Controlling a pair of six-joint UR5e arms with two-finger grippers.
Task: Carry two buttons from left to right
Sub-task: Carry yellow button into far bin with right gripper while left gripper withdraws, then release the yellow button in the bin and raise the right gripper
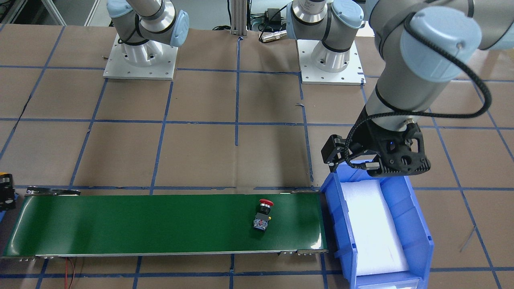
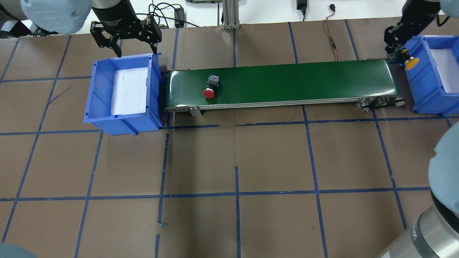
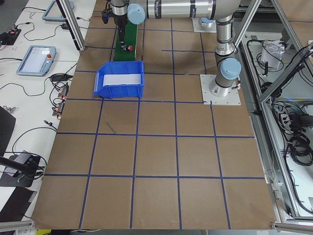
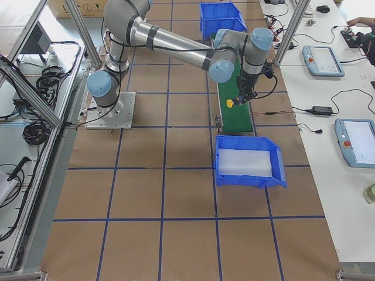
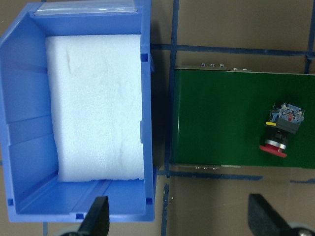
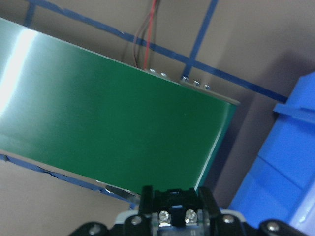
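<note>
1. Red mushroom-capped push-button switch [image 2: 211, 86] with black collar and grey contact block: lay on its side on the long green conveyor belt [image 2: 304, 80], towards the belt's left end, with neither gripper touching it.
2. Yellow-capped push-button switch [image 2: 410, 63] of like build: clamped by its contact block in the right gripper [image 2: 401, 53], held at the belt's right end, just beside the rim of the right-hand blue plastic bin [image 2: 428, 100].
3. Left gripper [image 2: 136, 50]: jaws spread wide with nothing between them, poised over the far rim of the left-hand blue plastic bin [image 2: 122, 120], which held a white foam pad [image 2: 129, 89].
4. Brown paper-covered table [image 2: 272, 161] with blue tape grid: bore the belt and both bins.
</note>
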